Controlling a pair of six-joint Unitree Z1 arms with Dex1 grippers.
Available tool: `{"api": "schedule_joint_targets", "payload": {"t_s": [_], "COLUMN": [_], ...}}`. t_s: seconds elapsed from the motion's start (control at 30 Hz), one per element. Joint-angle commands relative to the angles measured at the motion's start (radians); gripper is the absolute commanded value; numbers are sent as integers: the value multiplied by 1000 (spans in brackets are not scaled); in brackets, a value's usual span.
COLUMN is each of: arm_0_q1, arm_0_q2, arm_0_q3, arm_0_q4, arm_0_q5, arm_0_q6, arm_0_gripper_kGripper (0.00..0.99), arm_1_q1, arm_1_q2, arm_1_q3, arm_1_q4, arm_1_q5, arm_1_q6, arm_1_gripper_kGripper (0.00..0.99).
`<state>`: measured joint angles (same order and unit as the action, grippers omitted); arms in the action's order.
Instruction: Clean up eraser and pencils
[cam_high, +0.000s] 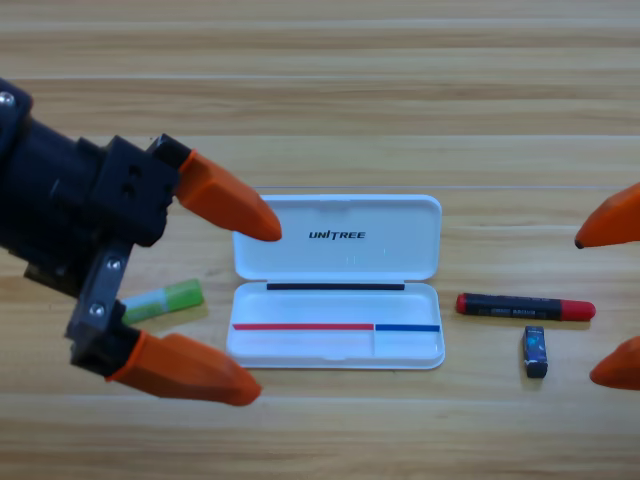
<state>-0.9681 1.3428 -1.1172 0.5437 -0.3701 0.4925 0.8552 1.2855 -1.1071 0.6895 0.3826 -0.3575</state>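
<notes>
Two orange jaws spread wide on the left gripper (255, 305), big in the frame, coming in from the left edge on a black body; nothing between them. Upper jaw tip over the top-left corner of the case lid, lower jaw tip just past the bottom-left corner of the tray. Hanging above the left part of the wooden table (330, 80).

Next in size, the white case (400, 255), lying open in the middle of the table, lid flipped up toward the top of the frame, UNITREE printed on it, shallow tray below. No pencil or eraser inside.

Further right, only two orange tips of the right gripper (610, 300) at the right edge, one above the other, a clear gap between them, holding nothing.

Then the red pencil (526, 307), a short thick stick lying flat and nearly level just right of the tray, red at both ends, black labelled middle.

Left of the tray, the green pencil (165, 300), light green with a pale whitish left end, slightly tilted, partly hidden behind the left gripper, lying between the two jaws as seen from above.

Smallest, the eraser (536, 351): tiny black block with a blue label, standing lengthwise just below the red pencil's right half, near it but apart.
</notes>
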Motion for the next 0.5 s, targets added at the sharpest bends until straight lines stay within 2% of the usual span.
{"api": "schedule_joint_targets", "payload": {"t_s": [0.03, 0.13, 0.3, 0.43, 0.5], "arm_0_q1": [-18, -18, -18, -18, -18], "arm_0_q2": [-2, -4, 10, 24, 35], "arm_0_q3": [45, 33, 30, 13, -3], "arm_0_q4": [-16, -8, 9, 30, 52], "arm_0_q5": [25, 37, 68, 105, 143], "arm_0_q6": [26, 32, 70, 87, 107], "arm_0_gripper_kGripper": [963, 966, 966, 968, 977], "arm_1_q1": [24, 24, 13, -71, -90], "arm_1_q2": [-5, -9, 3, 60, 109], "arm_1_q3": [32, 32, 35, 26, 21], "arm_1_q4": [-10, -10, -10, 2, 4], "arm_1_q5": [2, -1, -54, -82, -149], "arm_1_q6": [12, 22, 74, 130, 201], "arm_1_gripper_kGripper": [985, 985, 985, 985, 983]}}
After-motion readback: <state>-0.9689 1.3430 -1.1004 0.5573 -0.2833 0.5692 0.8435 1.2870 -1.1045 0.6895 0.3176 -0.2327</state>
